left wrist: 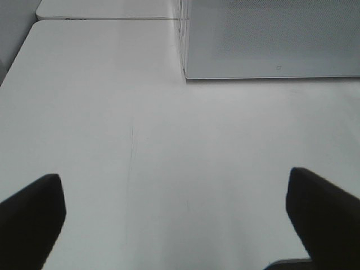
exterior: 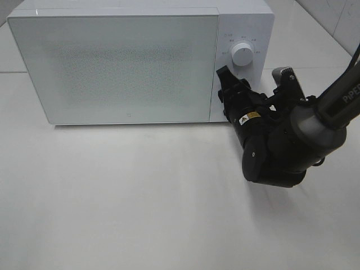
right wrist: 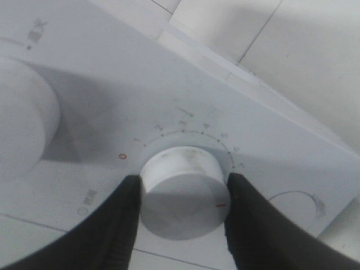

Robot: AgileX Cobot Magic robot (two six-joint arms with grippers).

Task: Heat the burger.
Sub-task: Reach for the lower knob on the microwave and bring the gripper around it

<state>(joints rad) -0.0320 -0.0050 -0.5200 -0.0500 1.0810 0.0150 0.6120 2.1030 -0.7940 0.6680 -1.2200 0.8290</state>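
1. The microwave (exterior: 242, 22) is white; its door (exterior: 112, 62) carries a fine grey speckled dot pattern.
2. The upper knob (exterior: 242, 54) is plain white, ringed by faint grey markings.
3. The timer knob (right wrist: 183, 188) is white with a short red marker line (right wrist: 220, 205); its scale is grey apart from a red zero (right wrist: 122, 156).
4. The table (exterior: 140, 202) is white.
5. The right gripper (right wrist: 184, 181) and left gripper (left wrist: 174, 177) are black.
6. The right arm (exterior: 315, 121) is black and grey, with white lettering and a yellow-and-black warning label (exterior: 250, 117).
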